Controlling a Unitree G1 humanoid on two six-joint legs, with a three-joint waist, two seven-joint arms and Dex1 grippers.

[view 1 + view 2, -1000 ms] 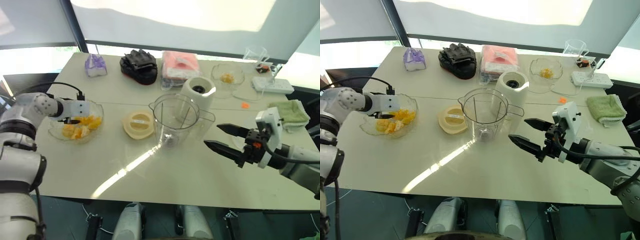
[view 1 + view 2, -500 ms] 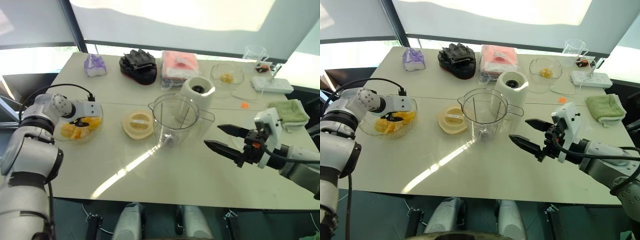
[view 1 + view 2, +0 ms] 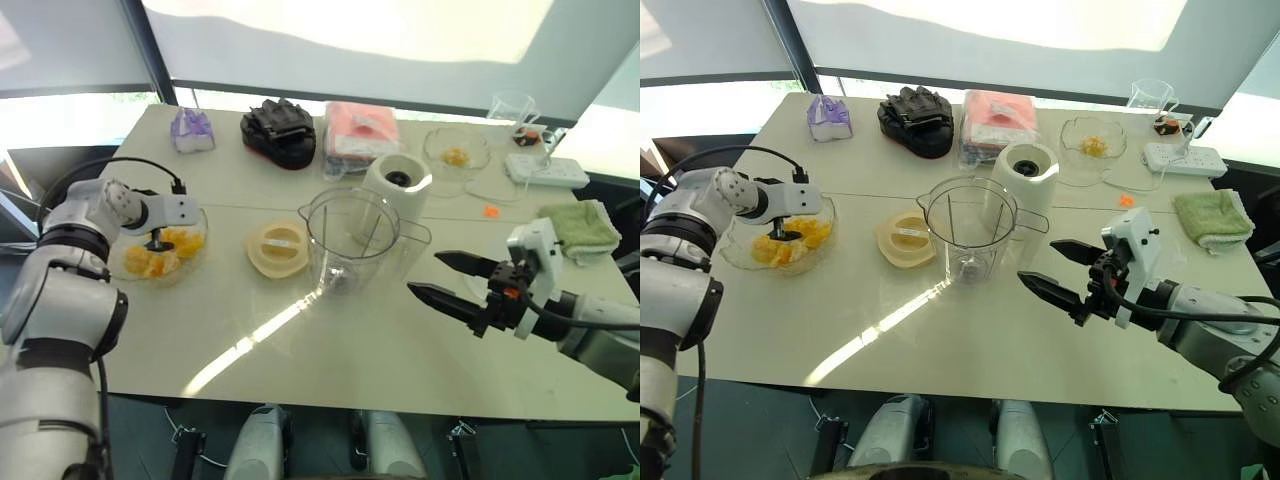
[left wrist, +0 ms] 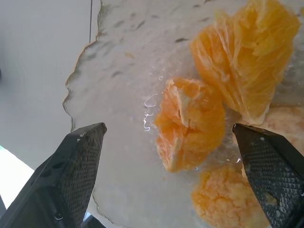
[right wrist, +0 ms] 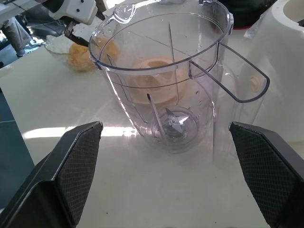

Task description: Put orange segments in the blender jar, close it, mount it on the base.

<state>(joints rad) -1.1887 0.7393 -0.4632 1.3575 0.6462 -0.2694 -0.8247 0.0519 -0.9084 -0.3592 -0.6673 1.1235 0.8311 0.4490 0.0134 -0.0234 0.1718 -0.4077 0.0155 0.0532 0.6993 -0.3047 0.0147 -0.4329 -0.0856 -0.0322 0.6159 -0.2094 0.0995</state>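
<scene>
Several orange segments lie in a glass bowl at the table's left. My left gripper points down into the bowl, open, its fingers standing either side of one segment without touching it. The blender jar stands upright and empty mid-table, blades at its bottom, handle toward the white base just behind it. My right gripper hovers open to the right of the jar, aimed at it, holding nothing.
A round cream lid lies between bowl and jar. Along the far edge are a purple bag, a black item, a pink packet, a small glass bowl, a measuring cup, a power strip and a green cloth.
The left arm's elbow has swung in and its wrist has turned, so the gripper now points more steeply into the bowl. The right arm has kept still.
</scene>
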